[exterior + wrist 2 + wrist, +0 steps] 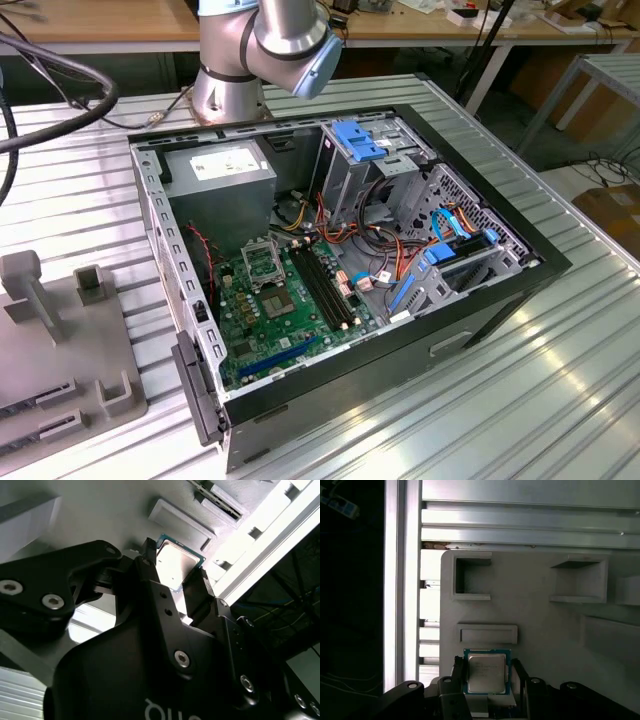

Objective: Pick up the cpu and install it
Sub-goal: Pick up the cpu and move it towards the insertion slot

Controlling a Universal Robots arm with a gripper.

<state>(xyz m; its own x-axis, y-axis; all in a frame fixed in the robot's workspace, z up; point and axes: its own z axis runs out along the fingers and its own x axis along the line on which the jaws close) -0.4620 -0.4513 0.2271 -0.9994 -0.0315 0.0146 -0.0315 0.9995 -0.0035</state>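
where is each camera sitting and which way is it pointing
exterior view: off the arm, raised, looking down into the open computer case on the slatted table; the arm shows beyond it.
first wrist view: near the wrist, looking past the gripper at the cpu and grey tray.
second wrist view: near the wrist, close behind the gripper, facing the cpu.
shared: both wrist views show gripper, cpu and tray.

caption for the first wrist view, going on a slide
Wrist view: the gripper grips the cpu by opposite edges over the grey fixture plate.
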